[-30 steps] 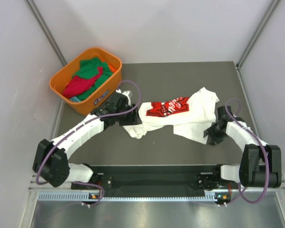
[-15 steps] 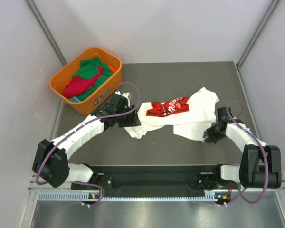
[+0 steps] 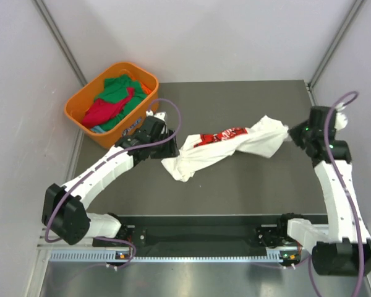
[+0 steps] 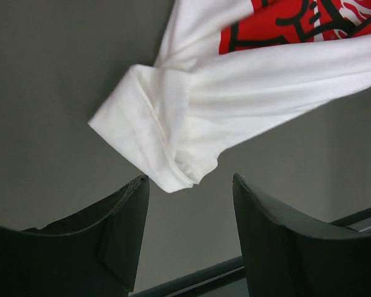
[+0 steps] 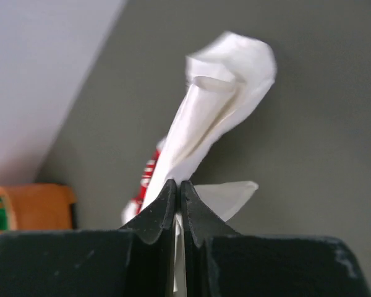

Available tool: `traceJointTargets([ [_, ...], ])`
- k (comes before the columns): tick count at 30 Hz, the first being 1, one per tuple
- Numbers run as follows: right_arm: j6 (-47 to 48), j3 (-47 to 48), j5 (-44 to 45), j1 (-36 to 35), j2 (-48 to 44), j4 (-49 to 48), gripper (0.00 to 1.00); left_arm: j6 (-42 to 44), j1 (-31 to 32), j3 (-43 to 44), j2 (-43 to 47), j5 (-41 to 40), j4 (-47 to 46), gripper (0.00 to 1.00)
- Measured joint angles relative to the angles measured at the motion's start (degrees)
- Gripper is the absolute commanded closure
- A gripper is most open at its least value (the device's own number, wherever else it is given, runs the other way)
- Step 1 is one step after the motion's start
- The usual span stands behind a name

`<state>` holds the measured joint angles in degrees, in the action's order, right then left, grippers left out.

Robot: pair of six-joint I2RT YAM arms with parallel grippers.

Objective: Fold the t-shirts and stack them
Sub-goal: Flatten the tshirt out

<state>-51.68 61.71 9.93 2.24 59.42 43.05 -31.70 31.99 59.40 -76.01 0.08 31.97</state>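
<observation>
A white t-shirt with a red chest print is stretched into a twisted band across the table. My right gripper is shut on its right end and holds it off the table; in the right wrist view the cloth rises from the closed fingertips of the gripper. My left gripper is open beside the shirt's left end. In the left wrist view a rolled sleeve lies just beyond the open left gripper, and nothing is between the fingers. Green and red t-shirts lie bunched in the basket.
The orange plastic basket stands at the table's back left corner, close to my left arm. Grey walls close in both sides. A metal rail runs along the near edge.
My right gripper has shut on the shirt's right edge and risen toward the back right, pulling the shirt from a loose spread into a taut band. The left gripper shifted slightly.
</observation>
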Motion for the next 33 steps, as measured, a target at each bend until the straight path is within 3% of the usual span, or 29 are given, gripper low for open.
traceJointTargets([
  [3,1.22,5.86,0.11,0.02,-5.73,-0.02,1.00,0.59,0.00,2.97,0.48,-0.98,0.07,0.38],
  [7,1.11,5.49,-1.20,0.02,-11.04,1.75,1.00,0.42,0.98,2.14,2.64,1.14,-1.01,0.39],
  [16,1.03,0.52,-3.91,0.02,-11.37,4.52,1.00,-2.78,11.23,-8.63,0.17,4.46,-6.95,0.41],
  [28,1.60,0.22,-4.87,0.02,-12.07,3.98,1.00,-4.48,11.17,-8.96,-9.38,-4.42,-11.37,0.41],
  [33,1.60,-1.03,-5.31,0.02,-12.09,3.34,1.00,-4.94,11.17,-7.48,-14.75,-6.43,-10.95,0.95],
])
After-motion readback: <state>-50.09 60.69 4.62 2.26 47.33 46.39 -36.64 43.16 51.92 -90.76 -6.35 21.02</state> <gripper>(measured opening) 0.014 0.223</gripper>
